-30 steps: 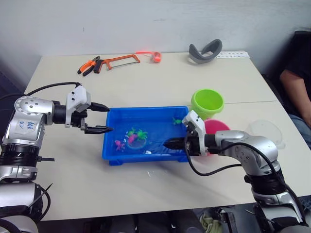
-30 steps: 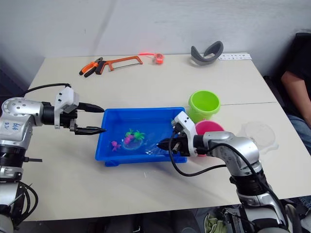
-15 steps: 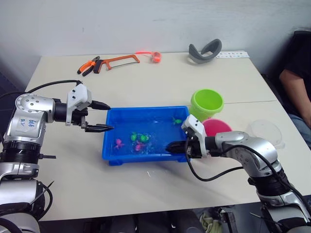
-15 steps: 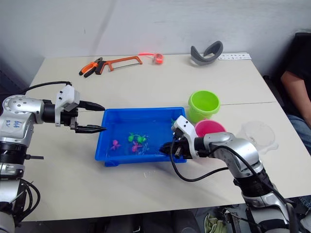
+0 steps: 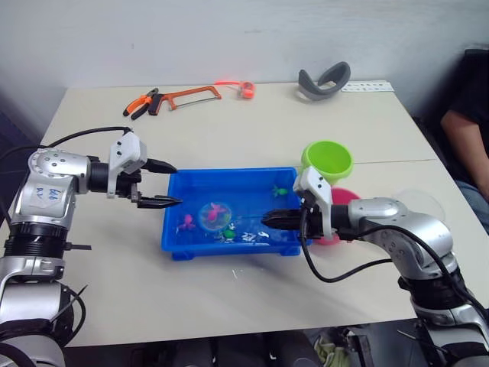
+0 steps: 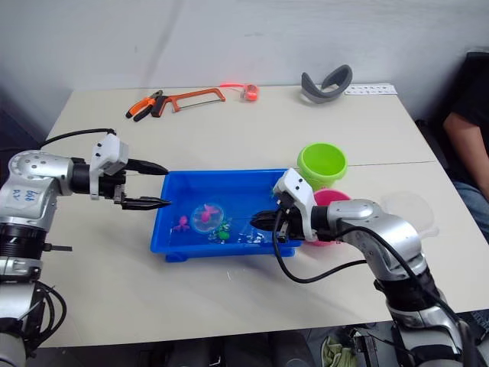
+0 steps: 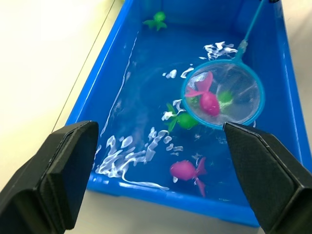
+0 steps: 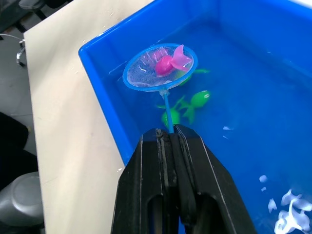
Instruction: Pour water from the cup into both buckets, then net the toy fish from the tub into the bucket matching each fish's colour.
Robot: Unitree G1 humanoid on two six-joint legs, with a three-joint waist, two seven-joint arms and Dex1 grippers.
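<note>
The blue tub [image 5: 229,174] holds water and several toy fish: a pink one [image 7: 187,170], a green one [image 7: 156,20] in the far corner, and more green ones [image 8: 192,100] under the net. The net [image 5: 215,215] hangs just above the water with a pink fish [image 7: 208,99] in its mesh. My right gripper [image 5: 266,220] is shut on the net's thin handle over the tub's right side. My left gripper [image 5: 176,186] is open at the tub's left rim, holding nothing. The green bucket [image 5: 327,157] and the pink bucket [image 5: 345,196] stand right of the tub, the pink one partly behind my right arm. The clear cup [image 5: 420,205] sits further right.
At the table's back lie orange pliers [image 5: 140,103], a hacksaw [image 5: 187,95], a small orange ring [image 5: 244,89] and a grey curved band [image 5: 325,80]. A person [image 5: 467,115] sits at the right edge. Water drops lie on the table in front of the tub.
The net has come up with a pink fish in it. My right gripper rose a little with it. The left gripper has hardly moved.
</note>
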